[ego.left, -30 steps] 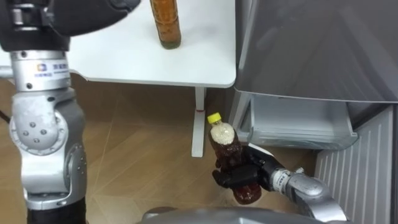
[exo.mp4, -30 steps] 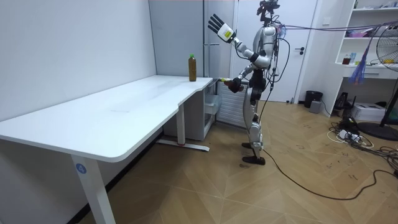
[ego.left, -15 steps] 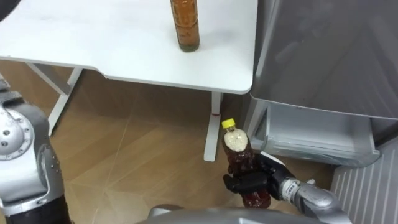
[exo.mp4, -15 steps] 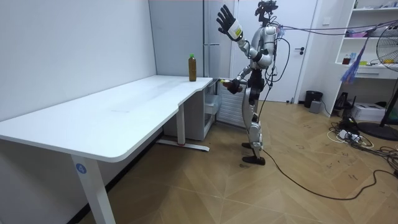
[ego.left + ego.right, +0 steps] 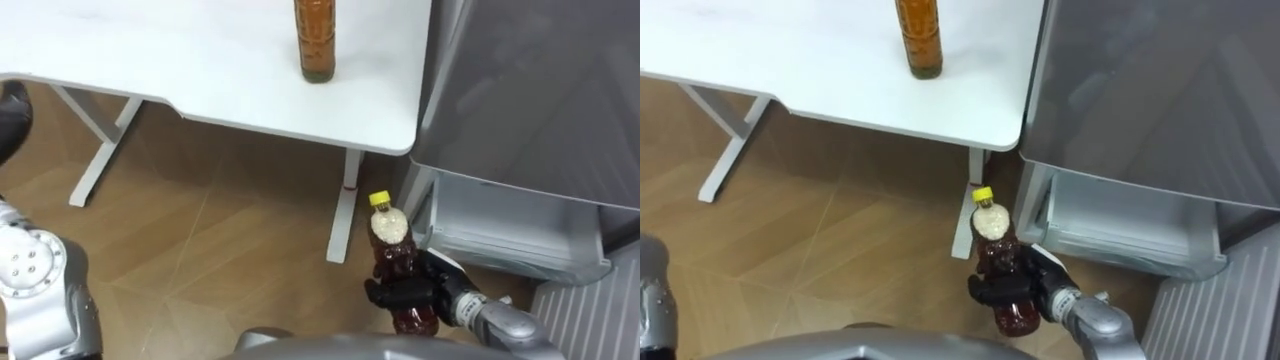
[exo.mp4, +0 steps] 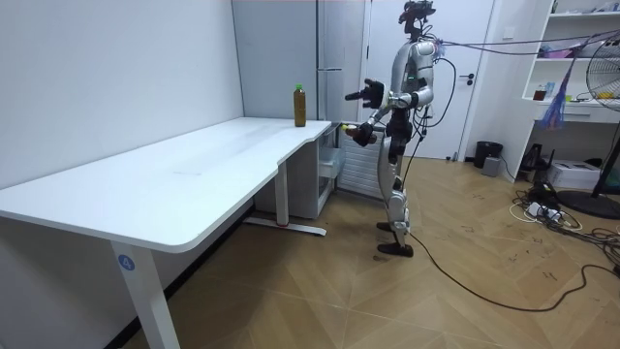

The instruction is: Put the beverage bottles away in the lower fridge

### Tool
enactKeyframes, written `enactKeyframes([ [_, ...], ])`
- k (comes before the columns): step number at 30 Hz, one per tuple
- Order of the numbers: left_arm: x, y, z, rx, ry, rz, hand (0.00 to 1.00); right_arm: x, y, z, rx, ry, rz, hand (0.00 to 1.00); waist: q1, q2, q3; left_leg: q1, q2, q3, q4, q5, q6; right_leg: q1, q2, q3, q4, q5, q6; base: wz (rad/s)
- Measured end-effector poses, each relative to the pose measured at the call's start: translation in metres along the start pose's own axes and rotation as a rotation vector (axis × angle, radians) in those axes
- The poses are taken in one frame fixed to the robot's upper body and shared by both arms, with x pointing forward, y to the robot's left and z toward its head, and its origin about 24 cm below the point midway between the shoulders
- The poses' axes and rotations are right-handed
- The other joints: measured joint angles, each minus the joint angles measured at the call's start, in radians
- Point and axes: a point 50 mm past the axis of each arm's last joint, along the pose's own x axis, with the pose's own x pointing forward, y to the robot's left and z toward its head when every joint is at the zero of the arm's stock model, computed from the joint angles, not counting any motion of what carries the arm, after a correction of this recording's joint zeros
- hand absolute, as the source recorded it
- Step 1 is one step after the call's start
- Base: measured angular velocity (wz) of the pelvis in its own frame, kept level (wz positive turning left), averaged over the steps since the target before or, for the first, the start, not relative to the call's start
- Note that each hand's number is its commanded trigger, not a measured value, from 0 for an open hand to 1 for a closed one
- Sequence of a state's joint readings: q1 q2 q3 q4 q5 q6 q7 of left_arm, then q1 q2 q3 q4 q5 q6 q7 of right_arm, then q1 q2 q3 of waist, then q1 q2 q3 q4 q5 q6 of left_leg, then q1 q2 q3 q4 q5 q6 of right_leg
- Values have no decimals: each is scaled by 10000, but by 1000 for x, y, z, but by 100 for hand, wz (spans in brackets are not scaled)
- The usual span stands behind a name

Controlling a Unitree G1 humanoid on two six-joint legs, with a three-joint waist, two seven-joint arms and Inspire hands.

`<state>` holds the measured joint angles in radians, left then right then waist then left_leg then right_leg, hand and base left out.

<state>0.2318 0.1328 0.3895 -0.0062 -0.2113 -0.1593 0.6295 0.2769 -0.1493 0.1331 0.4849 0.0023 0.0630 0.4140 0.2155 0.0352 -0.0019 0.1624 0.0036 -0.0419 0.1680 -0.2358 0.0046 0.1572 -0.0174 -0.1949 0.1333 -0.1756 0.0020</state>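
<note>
At the far left my left hand [image 6: 368, 94] is held out at chest height in front of the robot, carrying nothing; I cannot tell from here whether it is wide or closed. Next comes the white tabletop [image 5: 180, 50], with one amber drink bottle [image 5: 316, 35] standing upright near its right far corner, close to the fridge.

Just right of the tabletop's leg and nearer to me, my right hand [image 5: 410, 296] is wrapped around the lower half of a dark drink bottle [image 5: 392, 255], tilted well over with its yellow cap [image 5: 379, 200] pointing forward. It hangs over the floor, just left of the lower fridge compartment [image 5: 500, 220], which stands open as a pale tray under the grey upper door [image 5: 540, 80].

I judge the bottle to be full, so fairly weighty for its size. It looks like smooth plastic that gives a little under a squeeze. A grip low on the body, as I have now, leaves the top free to swing, so I would move it slowly. I would take the tabletop bottle round its middle, below the shoulder.
</note>
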Motion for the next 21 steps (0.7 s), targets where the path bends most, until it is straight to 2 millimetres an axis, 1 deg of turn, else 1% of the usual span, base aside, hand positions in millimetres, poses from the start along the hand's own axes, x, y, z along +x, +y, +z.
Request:
enactKeyframes([
  [2, -5, 6, -22, 461, 903, 85, 0, 0, 0, -1, 50, 26, -100, 100, -12, -53, -4, 19, 0, 18, -21, 0, 0, 8, -1, -14, 4, -5, 8, -5],
  [3, -6, 7, -26, 552, 1096, 85, 0, 0, 0, -1, 50, 28, -123, 100, -20, -69, -4, 13, -1, 14, -21, 0, 0, 8, -1, -11, 2, -5, 9, 0],
  [5, -14, 7, -44, 492, 2093, 52, 0, 0, -1, -1, 71, 22, -176, 100, -33, -157, -6, -19, -1, 8, -12, 0, 0, 19, 2, 21, 7, -6, 10, 0],
  [6, -17, 7, -49, 555, 2354, 33, 0, 0, -1, 0, 135, 0, -172, 100, -28, -158, -4, -10, 0, 16, -13, 0, 0, 20, 2, 43, 7, -6, 9, -5],
  [7, -22, 8, -64, 954, 2925, -27, 0, 0, -1, 0, 308, -79, -160, 100, -30, -147, 3, -5, 1, 55, -11, 0, 0, 22, 3, 53, 9, -6, 10, -6],
  [8, -29, 11, -78, 1289, 3574, -77, 0, 1, 0, 1, 376, -139, -157, 100, -115, -142, 7, -9, 1, 64, -8, 0, 0, 20, 2, 63, 12, -6, 9, -5],
  [9, -33, 12, -84, 1399, 3908, -118, 0, 2, 1, 2, 382, -154, -158, 100, -161, -141, 12, -10, 1, 64, -10, 0, 0, 18, 1, 60, 12, -6, 10, 0],
  [11, -47, 13, -104, 1656, 5112, -335, 0, 2, 1, 2, 392, -146, -191, 100, -225, -162, 33, -11, 0, 55, -13, -1, 1, 31, 1, 50, 12, -6, 10, 0],
  [12, -50, 14, -108, 1659, 5367, -354, 0, 2, 1, 2, 428, -141, -200, 100, -238, -172, 41, -11, 1, 55, -16, -1, 1, 31, 2, 50, 11, -7, 11, 0],
  [13, -56, 17, -117, 1710, 5883, -369, 0, 3, 2, 2, 545, -129, -189, 100, -253, -182, 54, -26, 3, 55, -16, -1, 1, 23, 4, 55, 9, -8, 12, 0],
  [16, -70, 25, -134, 1799, 7081, -283, 0, 4, 2, 1, 949, -75, -265, 100, -410, -247, 107, -141, 9, 105, -22, -3, 4, -66, 1, 33, 7, -10, 13, 6],
  [18, -76, 32, -142, 2115, 7572, -262, 0, 5, 3, 0, 954, 30, -338, 100, -414, -298, 109, -185, 18, 118, -32, -3, 5, -147, 8, 33, 24, -10, 13, -2],
  [21, -88, 47, -157, 2868, 8369, -277, 0, 5, 2, -1, 952, 147, -312, 100, -426, -321, 108, -160, 20, 151, -42, -3, 5, -153, 12, 94, 35, -10, 12, -8],
])
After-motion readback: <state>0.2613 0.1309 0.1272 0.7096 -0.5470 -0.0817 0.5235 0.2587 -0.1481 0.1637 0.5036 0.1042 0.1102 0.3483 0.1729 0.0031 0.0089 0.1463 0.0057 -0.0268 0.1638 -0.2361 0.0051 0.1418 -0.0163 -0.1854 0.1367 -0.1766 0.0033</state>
